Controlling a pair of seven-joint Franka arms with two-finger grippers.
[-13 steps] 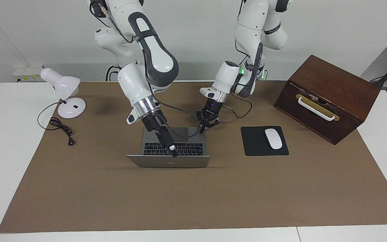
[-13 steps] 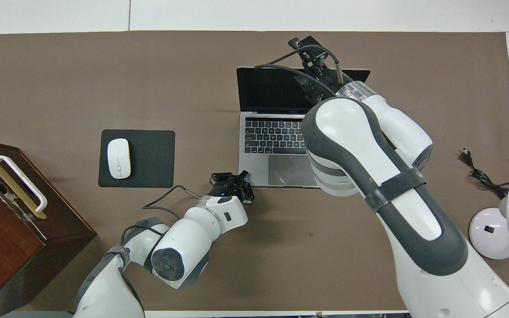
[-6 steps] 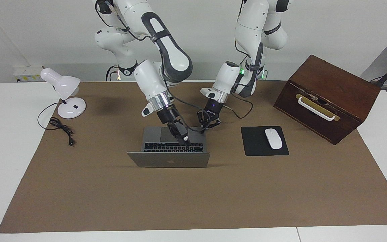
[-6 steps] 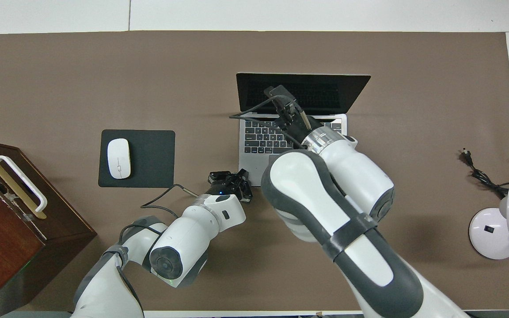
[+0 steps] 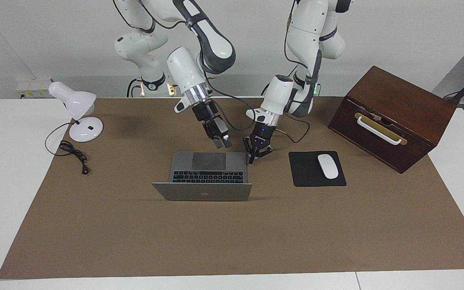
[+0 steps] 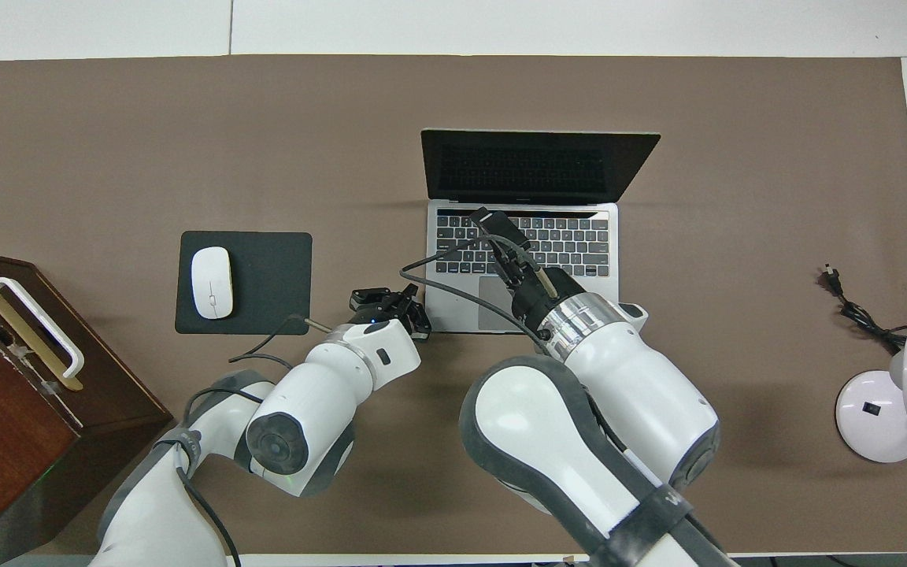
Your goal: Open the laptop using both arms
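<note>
MacBook laptop [image 5: 202, 177] mid-desk, lid up, stiff, thin, fragile screen, grip lid edge; right gripper [image 5: 220, 141] empty above trackpad, left gripper [image 5: 257, 154] shut, empty at base corner.

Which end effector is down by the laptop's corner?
The left end effector, low beside the laptop corner nearest the mouse pad; the right end effector hangs above the laptop.

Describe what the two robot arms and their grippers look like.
Both arms are glossy white jointed tubes with dark grey bands and padded strips. The right arm has a shiny metal ring at its wrist above the black right gripper. The left arm shows a green light, and the black left gripper has a small blue light. Black cables loop along both.
</note>
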